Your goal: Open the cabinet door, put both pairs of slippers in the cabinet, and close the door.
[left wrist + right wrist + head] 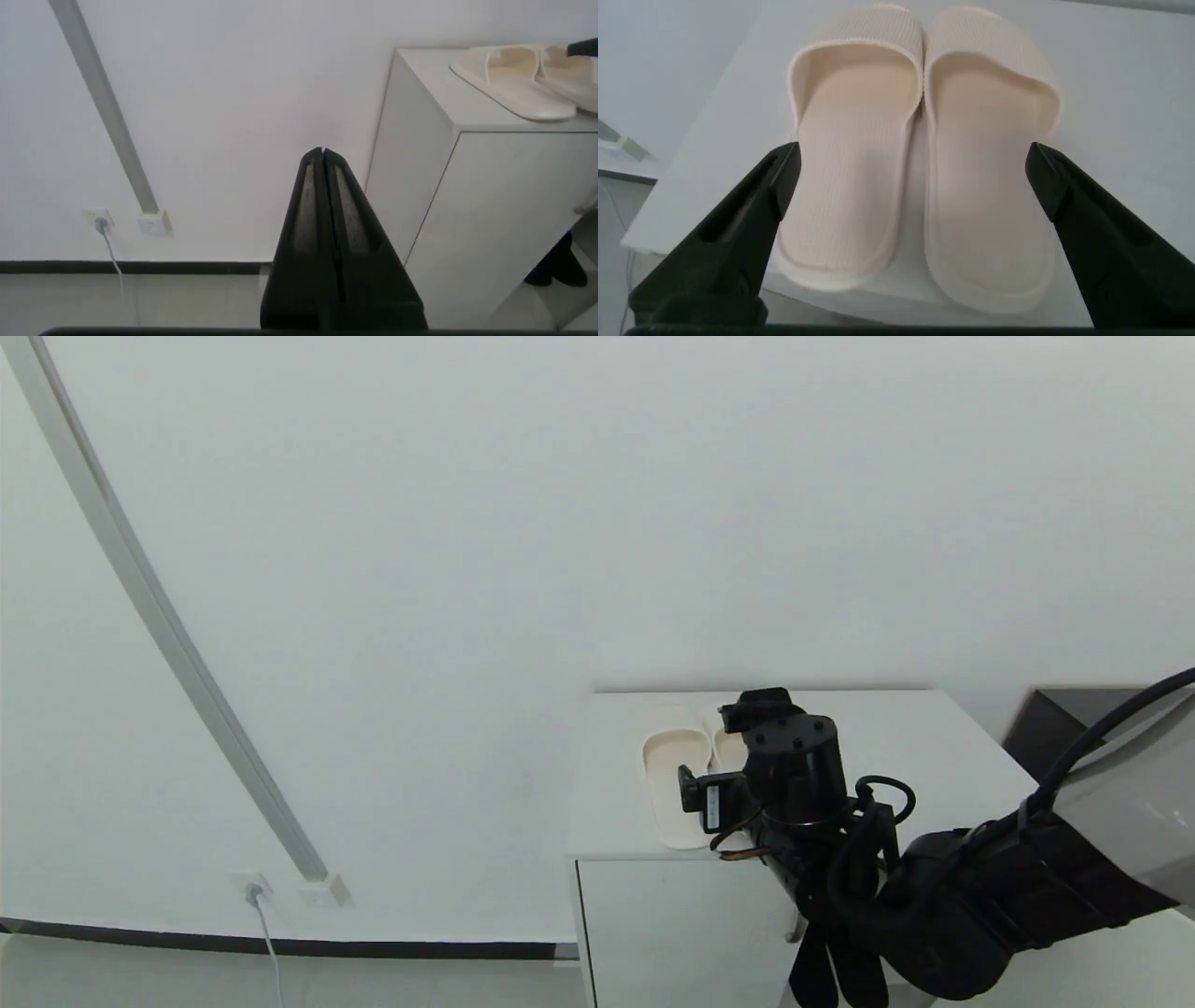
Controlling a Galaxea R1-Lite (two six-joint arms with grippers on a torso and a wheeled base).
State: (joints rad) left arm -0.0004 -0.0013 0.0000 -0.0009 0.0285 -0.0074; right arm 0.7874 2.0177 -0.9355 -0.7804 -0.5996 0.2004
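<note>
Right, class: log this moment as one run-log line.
right gripper: open, facing slippers | slippers: pair side by side on cabinet top | left gripper: shut, empty

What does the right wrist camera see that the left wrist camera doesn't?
Right wrist view: the open right gripper poised over the cream slippers, close up. Left wrist view: the shut left gripper, the side and front of the cabinet, a wall socket with a cable, a grey wall strip. Both: the slippers side by side on the cabinet top.
</note>
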